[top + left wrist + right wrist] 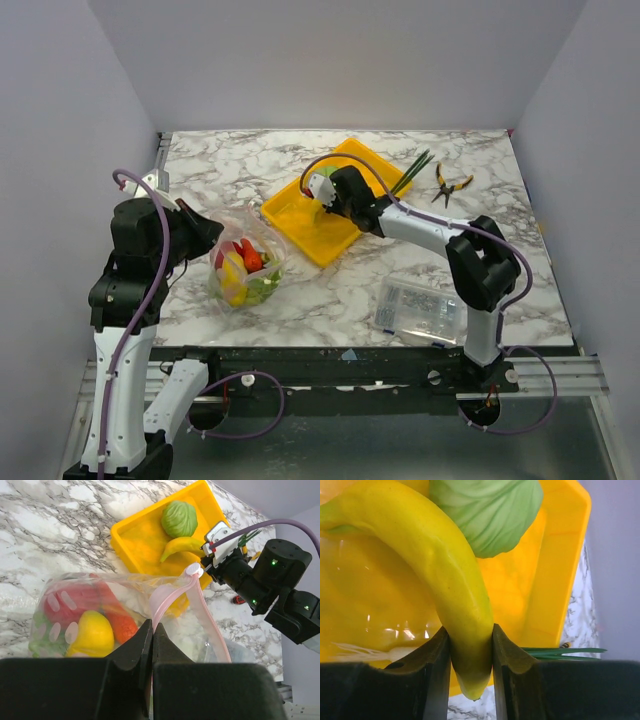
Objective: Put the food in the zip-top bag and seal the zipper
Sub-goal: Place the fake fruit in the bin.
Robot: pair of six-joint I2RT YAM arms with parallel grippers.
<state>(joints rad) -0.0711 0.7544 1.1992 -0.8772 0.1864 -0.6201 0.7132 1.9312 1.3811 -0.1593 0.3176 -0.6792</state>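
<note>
The clear zip-top bag (245, 272) lies at the left with a red tomato (65, 602), a yellow piece (92, 635), a red pepper (122, 625) and green bits inside. My left gripper (152, 625) is shut on the pink zipper (167, 596) at the bag's mouth, which gapes toward the tray. Over the yellow tray (300, 225), my right gripper (469, 637) is opening around one end of a yellow banana (440, 565). A green leafy piece (487, 510) rests in the tray beside the banana. I cannot tell whether the banana is lifted off the tray floor.
Green stalks (415, 172) stick out over the tray's right corner. Yellow-handled pliers (450, 185) sit at the back right. A rigid clear box of small parts (420, 305) stands near the front edge by the right arm's base.
</note>
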